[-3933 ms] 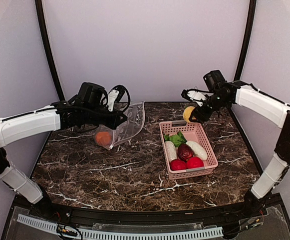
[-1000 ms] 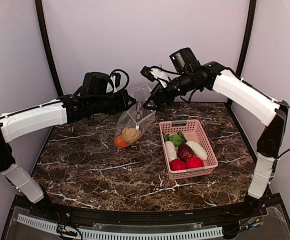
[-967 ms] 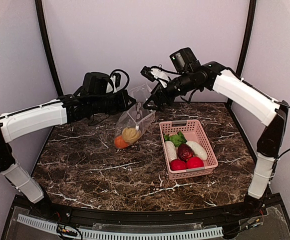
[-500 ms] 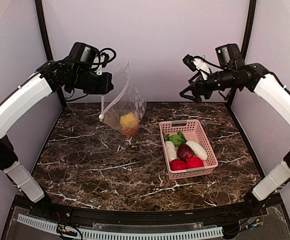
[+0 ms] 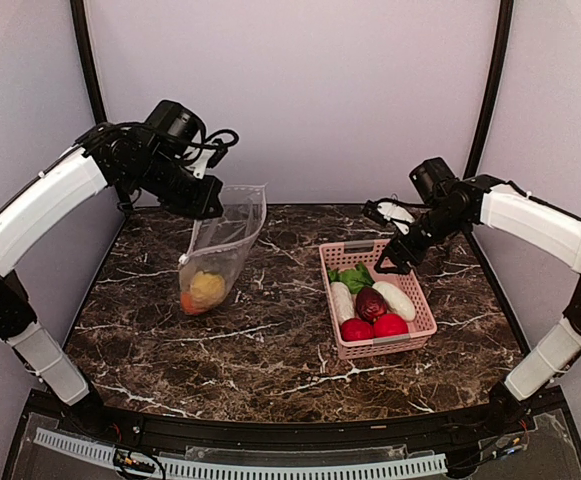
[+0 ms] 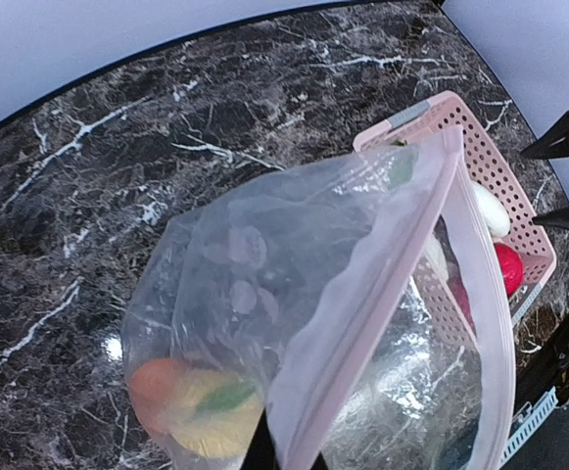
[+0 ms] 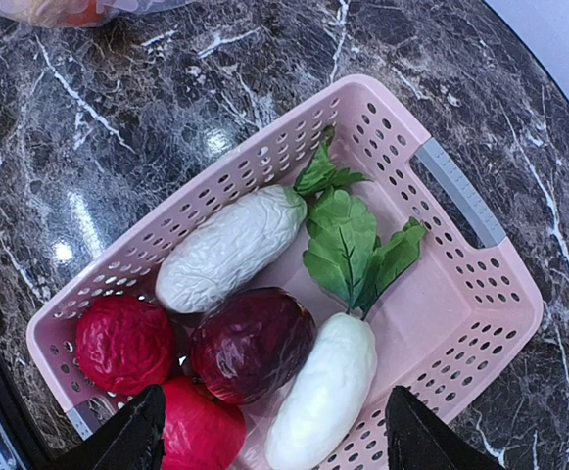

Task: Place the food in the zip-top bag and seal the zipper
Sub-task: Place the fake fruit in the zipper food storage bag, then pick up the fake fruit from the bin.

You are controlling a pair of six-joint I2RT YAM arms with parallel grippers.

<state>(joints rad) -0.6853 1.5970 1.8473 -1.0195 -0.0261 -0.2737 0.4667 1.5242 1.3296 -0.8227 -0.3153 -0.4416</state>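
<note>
**Changes**
- Your right gripper point(image 5: 390, 262) has left the bag's mouth. It now hangs over the basket point(image 5: 422, 322), spread wide and empty.
- Your left gripper point(image 5: 206, 206), clamped on the mouth edge of the zip-top bag point(image 5: 225, 245), has lifted it higher above the counter point(image 5: 270, 350).
- A yellow ball point(image 6: 215, 423) has joined the orange ball point(image 6: 150, 384) inside the bag.
- Judged: two pieces are bagged, five are left in the basket, and the next pick is due.

**Stock**
1. Counter: dark, glossy, white-veined marble pattern.
2. Zip-top bag: clear crinkly film, hanging open.
3. Basket: rigid pink plastic with perforated walls.
4. White oblong pieces point(image 7: 230, 248): two, with wrinkled skin.
5. Maroon fruit point(image 7: 252, 343): one, round and ribbed.
6. Red fruits point(image 7: 122, 343): two, round.
7. Green leaves point(image 7: 348, 240): flat and veined.
8. Zipper point(image 6: 362, 323): narrow pale pink strip, unsealed.
</note>
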